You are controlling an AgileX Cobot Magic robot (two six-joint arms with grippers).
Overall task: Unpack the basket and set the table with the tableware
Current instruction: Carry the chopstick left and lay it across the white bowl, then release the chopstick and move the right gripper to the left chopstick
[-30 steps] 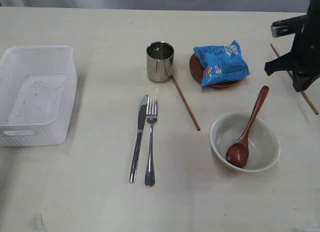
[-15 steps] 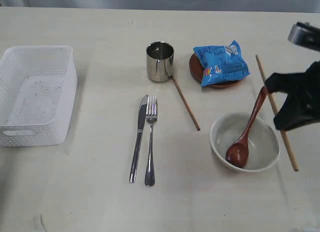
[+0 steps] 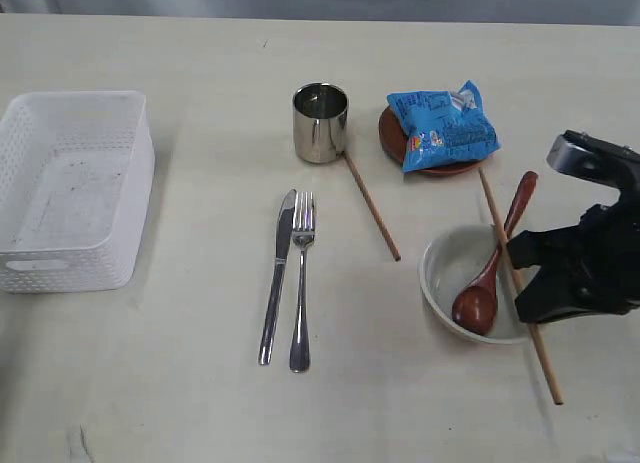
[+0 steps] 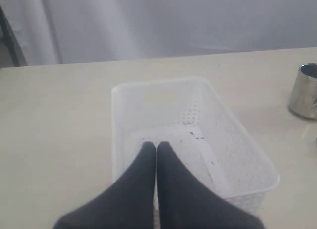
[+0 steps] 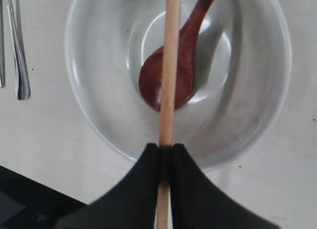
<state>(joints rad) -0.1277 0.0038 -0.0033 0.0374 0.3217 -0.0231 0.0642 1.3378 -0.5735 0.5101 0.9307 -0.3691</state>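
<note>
Left gripper [image 4: 156,147]: fingers pressed together, nothing between them, held off on the near side of the basket [image 3: 90,268]. I see no tableware inside; only dark specks show on its floor. It sits at the left edge of the table [image 3: 200,413].

Centre: knife [image 3: 277,278] and fork [image 3: 301,283] lie side by side, knife on the left, handles toward the near edge. Steel cup [image 3: 320,123] stands upright farther back. One chopstick [image 3: 372,207] lies flat, slanting from just beside the cup's base toward the near right.

Right of the cup: brown plate [image 3: 390,138] with the blue snack bag [image 3: 443,126] lying on it. Nearer to me, the off-white bowl [image 3: 440,273] holds the wooden spoon [image 3: 476,308], its handle leaning out over the far rim.

Right gripper [image 5: 165,149]: clenched on the second chopstick [image 3: 493,208], which crosses the bowl's right side on a slant, far end near the plate. I cannot tell whether it touches the rim.
</note>
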